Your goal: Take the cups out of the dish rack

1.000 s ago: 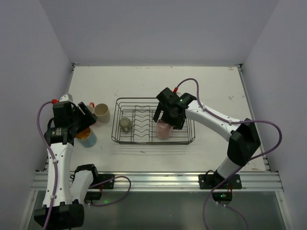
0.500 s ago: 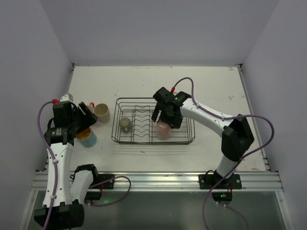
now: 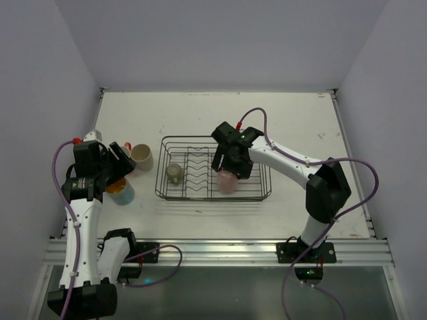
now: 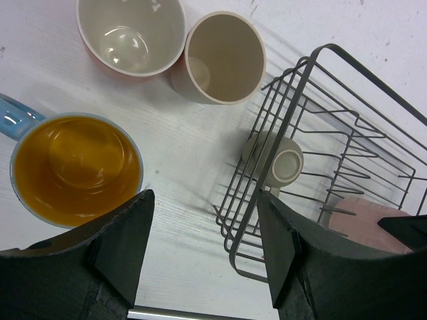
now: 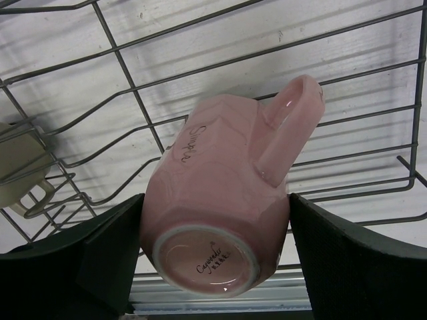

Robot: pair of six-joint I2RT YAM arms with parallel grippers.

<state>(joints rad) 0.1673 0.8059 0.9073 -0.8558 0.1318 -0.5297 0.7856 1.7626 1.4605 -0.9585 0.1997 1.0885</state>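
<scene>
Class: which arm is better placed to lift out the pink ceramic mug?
Right: the right pincer is closing around the pink ceramic mug inside the black wire dish rack; the left pincer hovers open outside it.

Top view: right gripper (image 3: pixel 229 171) covers the far half of the pink ceramic mug (image 3: pixel 227 184). Left gripper (image 3: pixel 119 160) hides the orange mug with white inside (image 3: pixel 127 146) except its handle.
Left wrist: handle of the light blue mug (image 4: pixel 77 167) is cut by the left edge, and the black wire dish rack (image 4: pixel 309 87) runs off right.
Right wrist: small olive-grey mug (image 5: pixel 20 170) is cut at left. Can't tell if the finger pads (image 5: pixel 113 247) actually press the pink mug.
</scene>
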